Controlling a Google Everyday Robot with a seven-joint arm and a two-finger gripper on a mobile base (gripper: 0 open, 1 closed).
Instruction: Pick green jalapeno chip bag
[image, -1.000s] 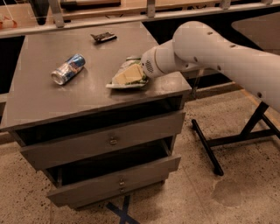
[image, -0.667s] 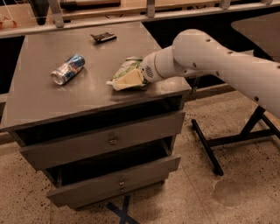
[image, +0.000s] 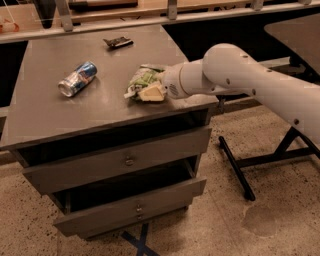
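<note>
1. Location. The small crinkly green jalapeno chip bag lies on the grey cabinet top, towards its near right corner. The gripper sits at the bag's near right side, touching it, at the end of the white arm reaching in from the right. I cannot tell whether the gripper has closed on the bag.

2. Step in hand: securing the bag. I judge the film will crumple and slip, so I confirm a firm hold across the bag's body before lifting, then raise it straight up.

3. Clearances. The top's right and near edges are close, so I avoid sideways drags. The blue and silver drink can lies well apart to the left, and the small dark flat object is at the far edge. Upward room looks open.
</note>
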